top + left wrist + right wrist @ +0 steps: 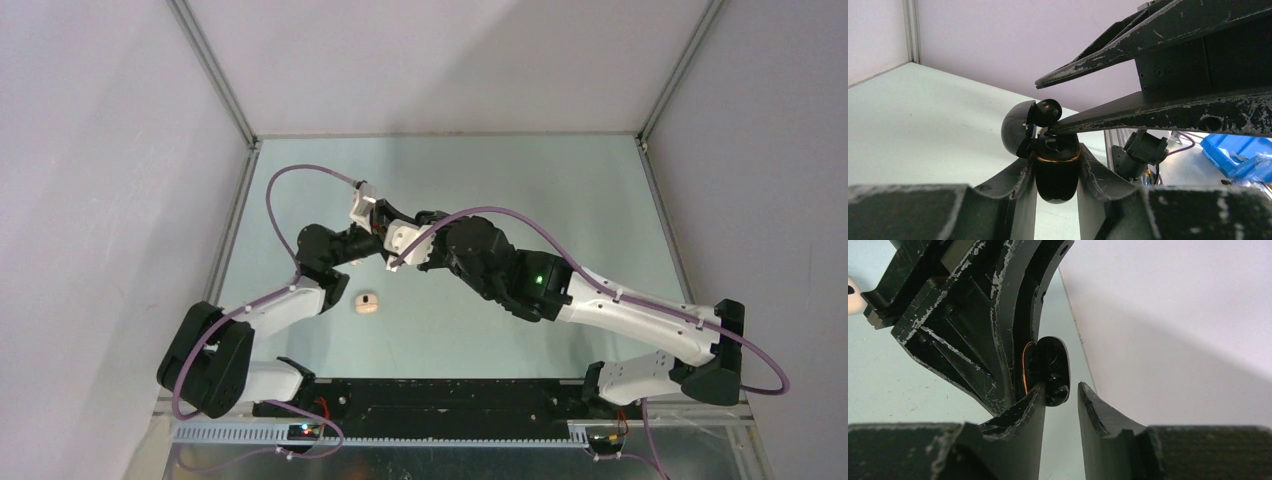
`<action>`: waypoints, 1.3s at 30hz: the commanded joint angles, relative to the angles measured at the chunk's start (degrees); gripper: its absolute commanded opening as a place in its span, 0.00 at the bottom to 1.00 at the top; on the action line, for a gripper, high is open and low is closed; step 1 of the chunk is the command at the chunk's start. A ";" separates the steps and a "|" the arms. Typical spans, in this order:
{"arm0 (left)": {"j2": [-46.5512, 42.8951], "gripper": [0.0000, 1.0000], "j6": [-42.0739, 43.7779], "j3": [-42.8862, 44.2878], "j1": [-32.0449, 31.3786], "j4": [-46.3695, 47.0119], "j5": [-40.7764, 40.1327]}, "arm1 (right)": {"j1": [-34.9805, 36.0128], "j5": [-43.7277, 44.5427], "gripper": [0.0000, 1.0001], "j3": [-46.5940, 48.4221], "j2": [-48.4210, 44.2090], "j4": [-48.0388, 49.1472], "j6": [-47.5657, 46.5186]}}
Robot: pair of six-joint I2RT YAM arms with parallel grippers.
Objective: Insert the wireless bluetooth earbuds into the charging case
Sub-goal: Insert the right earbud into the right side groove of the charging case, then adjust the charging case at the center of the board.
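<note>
Left end effector [1057,160] clamped on open black charging case [1057,175], steadying it above mid-desk [520,180]. Right end effector [1045,106] jaws apart at black earbud [1049,111] in case mouth, apparently seating it. Beige case [367,302] lies near-left.

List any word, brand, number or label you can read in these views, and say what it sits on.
No readable text in any view.
The black case in the left claw: glossy, gold band, no print showing.
The beige case on the table: only a dark spot; too small to show any lettering.
The blue bin: no readable label.
</note>
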 commanded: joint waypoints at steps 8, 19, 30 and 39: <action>-0.30 0.01 0.52 2.03 -0.16 3.69 -0.56 | 0.44 -2.68 0.38 2.88 -1.94 -3.88 3.78; -0.65 0.01 0.52 2.03 -0.16 3.95 -0.30 | -3.01 -10.88 0.52 10.92 -1.13 -12.36 10.56; -0.94 0.01 0.44 1.79 -0.16 4.75 0.44 | -8.51 -21.46 0.77 18.98 -0.54 -18.99 17.40; -0.94 0.01 0.09 1.94 -0.16 5.33 0.99 | -10.57 -14.11 0.66 17.48 -0.09 -13.16 17.70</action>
